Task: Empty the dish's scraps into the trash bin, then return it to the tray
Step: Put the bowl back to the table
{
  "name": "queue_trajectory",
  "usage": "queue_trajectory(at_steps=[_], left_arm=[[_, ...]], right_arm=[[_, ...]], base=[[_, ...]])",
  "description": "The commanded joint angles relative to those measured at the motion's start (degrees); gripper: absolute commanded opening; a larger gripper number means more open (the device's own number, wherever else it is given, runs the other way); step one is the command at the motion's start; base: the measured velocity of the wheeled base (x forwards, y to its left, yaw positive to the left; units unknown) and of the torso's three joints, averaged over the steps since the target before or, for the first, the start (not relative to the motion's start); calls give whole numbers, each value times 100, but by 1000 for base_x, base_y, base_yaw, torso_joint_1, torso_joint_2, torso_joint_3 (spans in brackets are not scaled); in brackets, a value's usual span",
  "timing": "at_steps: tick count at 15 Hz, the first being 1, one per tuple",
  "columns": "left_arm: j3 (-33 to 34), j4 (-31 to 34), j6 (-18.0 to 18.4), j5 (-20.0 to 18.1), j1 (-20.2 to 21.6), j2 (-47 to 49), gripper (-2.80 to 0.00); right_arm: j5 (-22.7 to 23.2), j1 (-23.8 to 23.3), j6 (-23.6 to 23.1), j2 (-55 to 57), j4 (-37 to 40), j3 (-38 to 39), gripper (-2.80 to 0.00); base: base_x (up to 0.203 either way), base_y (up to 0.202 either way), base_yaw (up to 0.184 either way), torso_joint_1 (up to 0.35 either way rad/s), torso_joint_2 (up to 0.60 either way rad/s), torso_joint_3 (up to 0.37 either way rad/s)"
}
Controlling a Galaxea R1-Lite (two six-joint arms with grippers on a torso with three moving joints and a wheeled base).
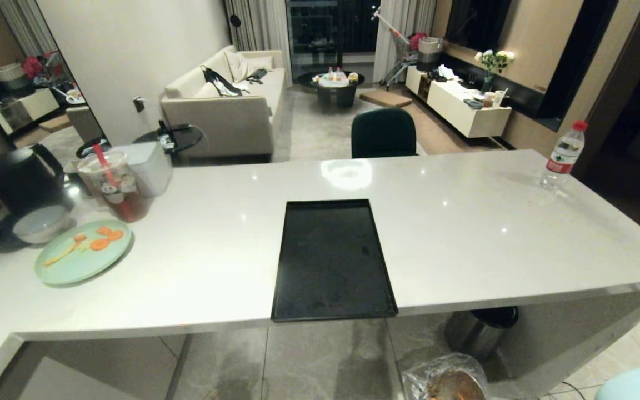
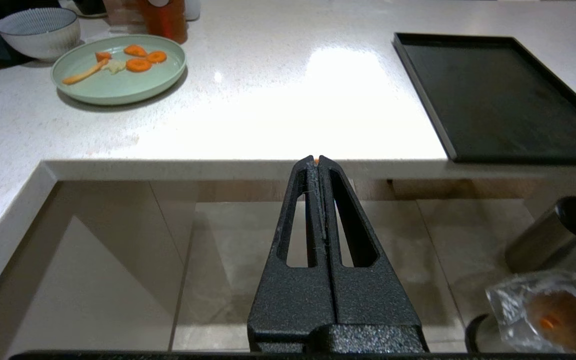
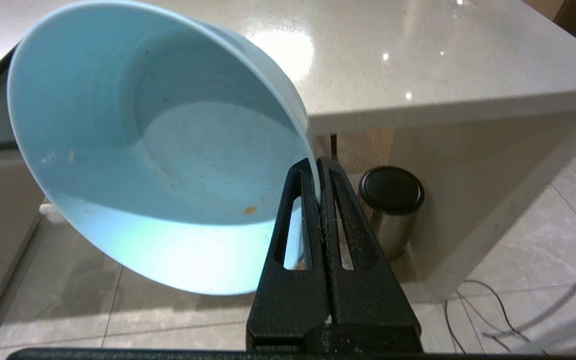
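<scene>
My right gripper (image 3: 316, 160) is shut on the rim of the dish (image 3: 143, 150), a pale-blue bowl tilted on its side in front of the counter and above the floor. Its inside holds only a tiny orange speck. The dish's edge (image 1: 639, 383) shows at the head view's lower right corner. The trash bin (image 1: 445, 380), steel with a crinkly clear bag, stands on the floor below the counter edge, and an orange scrap (image 2: 547, 322) lies inside it. The black tray (image 1: 334, 261) lies bare on the counter. My left gripper (image 2: 316, 159) is shut and holds nothing, parked higher than the counter's front edge.
A mint-green plate (image 1: 83, 251) with carrot slices, a ribbed bowl (image 1: 40, 224), a drink cup (image 1: 113, 186) and a black kettle (image 1: 23, 178) stand at the counter's left end. A water bottle (image 1: 564, 153) stands far right. A steel bin with a black lid (image 1: 481, 328) sits under the counter. Cables (image 3: 518, 310) trail on the floor.
</scene>
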Motion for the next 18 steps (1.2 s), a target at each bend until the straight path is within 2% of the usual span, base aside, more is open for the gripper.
queue_trajectory(at_steps=[1,5,15,18], left_arm=[[0,0,-3,4,0,6,-280],[0,0,-3,4,0,6,-280],[0,0,-11,4,0,6,-280],[0,0,-7,4,0,6,-280]], right_arm=[[2,1,1,7,0,2,-280],[-4,1,-10,7,0,10,-280],[-15,1,-43,7,-9,11,-280],[29,1,-520,40,25,-44,-280]], base=[[192,0,0,4,2,2],[173,0,0,5,1,1],[0,0,0,0,0,0],[0,0,0,0,0,0]])
